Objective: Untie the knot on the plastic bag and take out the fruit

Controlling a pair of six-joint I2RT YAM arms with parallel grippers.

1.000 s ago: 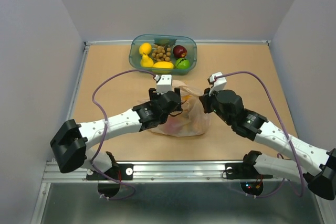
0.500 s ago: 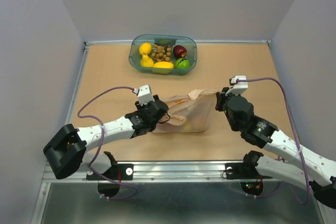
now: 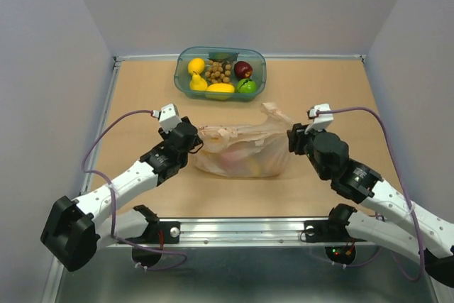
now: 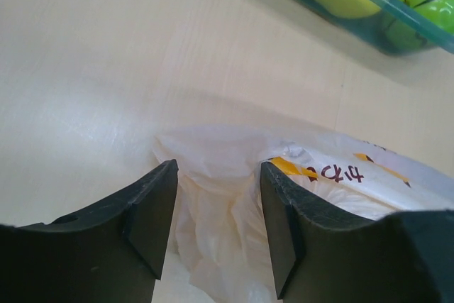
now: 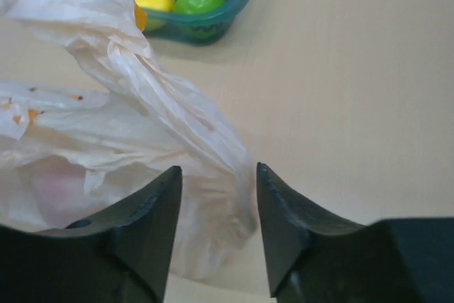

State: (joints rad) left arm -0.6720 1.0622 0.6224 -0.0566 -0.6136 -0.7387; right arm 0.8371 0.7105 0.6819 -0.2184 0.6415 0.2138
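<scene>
Top external view: in the middle of the bench (image 3: 340, 97) lies the plastic bag (image 3: 241, 150). The left end effector (image 4: 218, 182) and right end effector (image 5: 218, 179) sit at its ends, fingers apart around film. The fruit (image 5: 53, 182) is inside. I think the step is opening the bag; next comes a firm pinch.

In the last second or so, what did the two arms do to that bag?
Both arms swung apart from above the plastic bag: the left gripper went far left, the right gripper slightly right. The bag, bunched before, now lies stretched wide between them, a handle strip poking up at its right end. Both grippers stand open now. The tub of fruit at the back stayed put.
</scene>
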